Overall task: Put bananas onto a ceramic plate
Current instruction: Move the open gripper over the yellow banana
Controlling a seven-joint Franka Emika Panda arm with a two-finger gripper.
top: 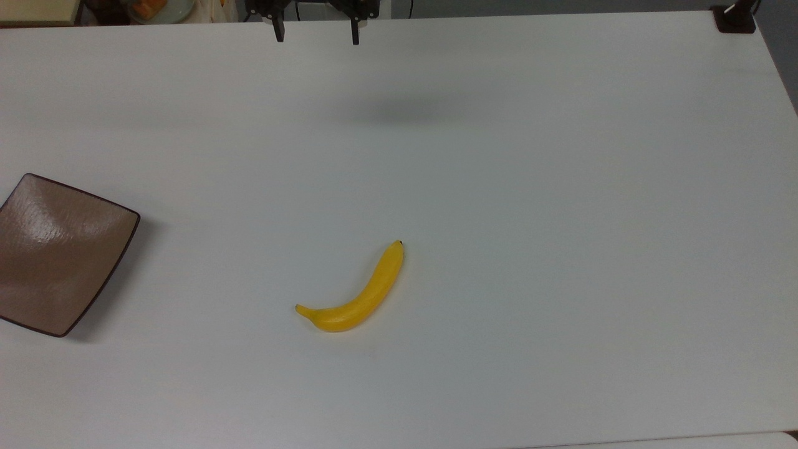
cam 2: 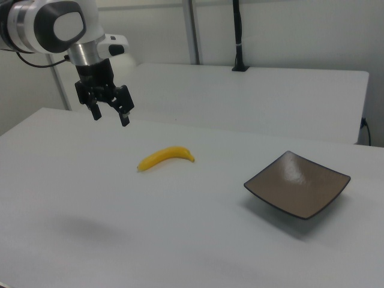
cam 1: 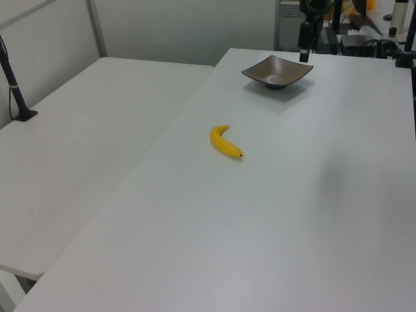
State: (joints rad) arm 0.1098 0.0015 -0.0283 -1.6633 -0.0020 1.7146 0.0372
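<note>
The yellow banana [top: 355,293] lies alone on the white table [top: 561,249], near the middle and toward the front in the top view. It is also seen as banana [cam 1: 224,142] and banana [cam 2: 165,158]. The square brown ceramic plate [top: 56,255] sits at the top view's left edge with nothing on it, well apart from the banana; it shows again as plate [cam 1: 276,71] and plate [cam 2: 297,183]. My gripper [top: 317,34] hangs open high over the far edge, holding nothing. In the right view the gripper [cam 2: 110,117] is above and left of the banana.
A second white table [cam 1: 97,130] adjoins this one, with a black post [cam 2: 237,36] clamped on it. A black clamp [top: 735,19] sits at the top view's far right corner. Clutter [top: 149,9] lies beyond the far edge.
</note>
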